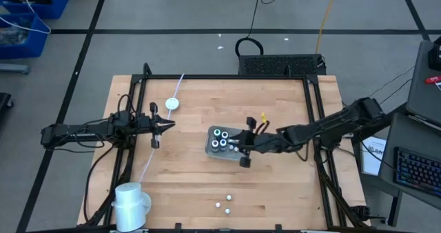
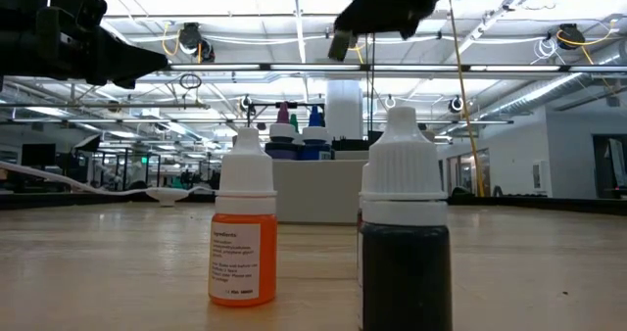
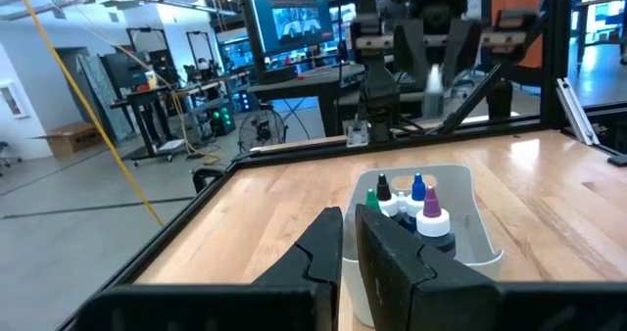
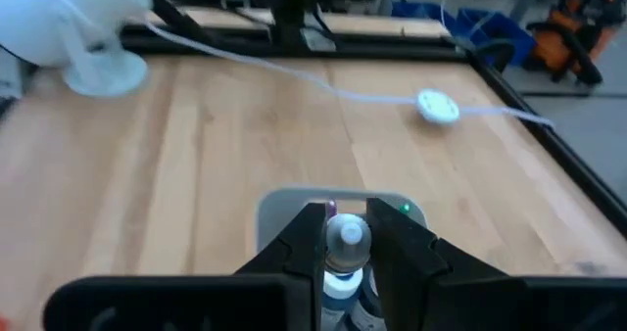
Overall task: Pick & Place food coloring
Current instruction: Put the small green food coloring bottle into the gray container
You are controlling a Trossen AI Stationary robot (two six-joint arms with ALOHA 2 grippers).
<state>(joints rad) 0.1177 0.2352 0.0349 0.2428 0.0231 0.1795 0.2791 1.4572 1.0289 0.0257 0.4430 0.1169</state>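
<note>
Right gripper (image 4: 345, 245) is moving a small grey-white thing high above the bottles in the grey tray (image 1: 211, 149) mid-table; looks like the carry step. It's already well clear of the bottles (image 1: 219, 138) in the tray. Three bottles (image 1: 222, 205) are standing near the front edge, so the drop probably goes there. Left gripper (image 1: 169, 125) is waiting further left, fingers pinched nearly together, carrying nothing.

We see a robotics lab: a wooden surface (image 1: 275, 185) in a black frame, blue bins (image 1: 31, 12) at ten o'clock, a keyboard (image 1: 417, 171) at three o'clock.
</note>
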